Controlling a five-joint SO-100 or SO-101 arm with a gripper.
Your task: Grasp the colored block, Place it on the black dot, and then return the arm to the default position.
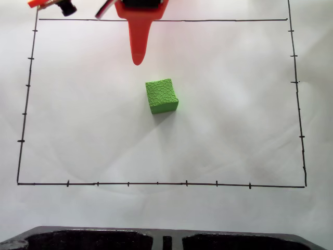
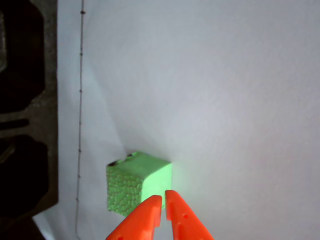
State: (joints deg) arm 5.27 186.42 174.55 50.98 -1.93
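Bright green pebbly cube (image 1: 161,96) mid-sheet, inside the black ruled rectangle (image 1: 156,183). Orange tapered gripper (image 2: 163,199) closed, empty, just short of it. Dark foam tray (image 1: 156,239) along the near edge.

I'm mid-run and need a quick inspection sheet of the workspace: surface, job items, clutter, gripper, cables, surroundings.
Surface: white paper sheet with a hand-drawn black rectangle carrying tick marks.
Job's things: green block sits flat inside the rectangle, near its middle, apart from the gripper. Black dot: nothing seen; whether the block covers it cannot be told.
Clutter: nothing seen inside the rectangle.
Gripper: orange gripper, fingers together, empty, tip short of the block in the fixed view.
Cables: black and red cables at the top edge, over the paper.
Surroundings: dark moulded tray along the bottom edge of the fixed view.
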